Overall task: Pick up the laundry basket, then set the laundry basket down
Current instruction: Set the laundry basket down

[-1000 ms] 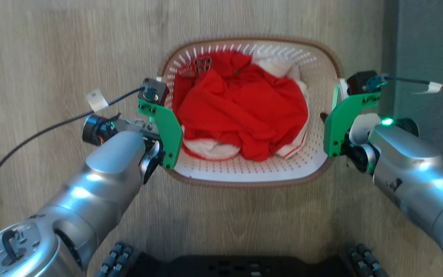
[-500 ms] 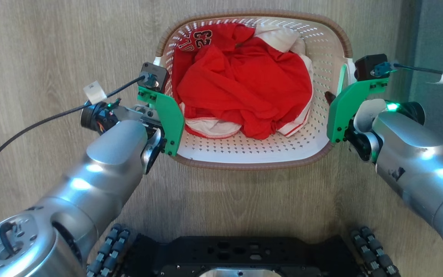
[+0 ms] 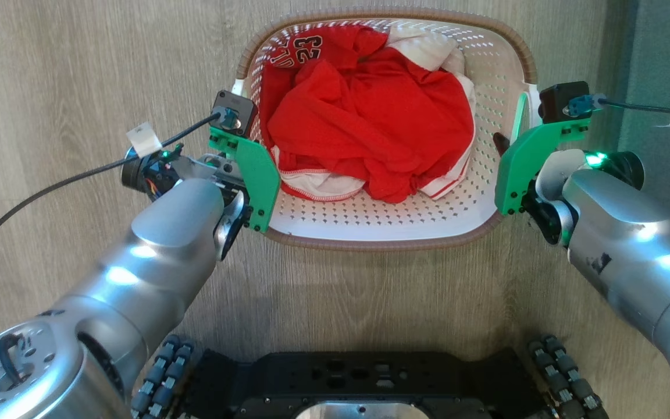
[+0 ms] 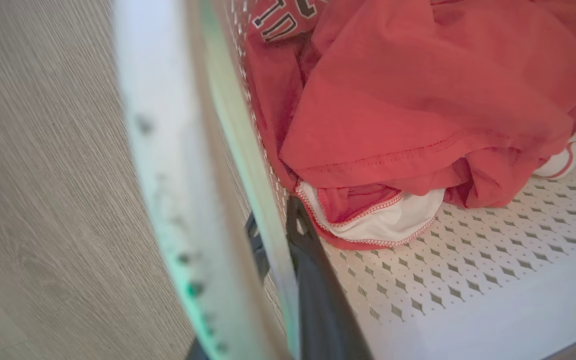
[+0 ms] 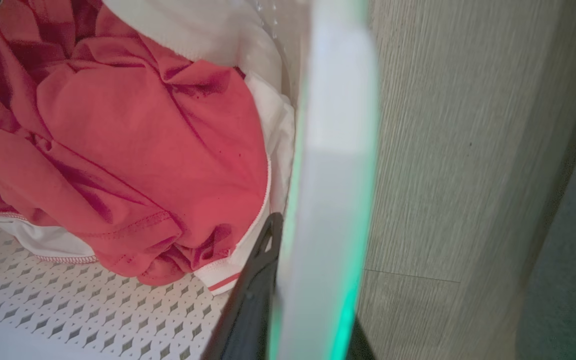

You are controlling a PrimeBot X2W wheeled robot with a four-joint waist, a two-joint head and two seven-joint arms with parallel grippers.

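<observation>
White perforated laundry basket [image 3: 381,224] holding a red jersey [image 3: 370,128], between both arms over wood-look floor [image 3: 79,75]. The left gripper [image 4: 274,220] and right gripper [image 5: 298,230] each pinch a side wall, jaws narrow. Stiff plastic that is probably light; holding both sides evenly should keep it level.

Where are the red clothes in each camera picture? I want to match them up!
Head view: the red clothes lie top middle, inside the laundry basket.
Left wrist view: upper right, heaped against the basket's wall.
Right wrist view: upper left.
Shared landmark: the basket's white holey floor, which sits just below the clothes in all three views.
</observation>
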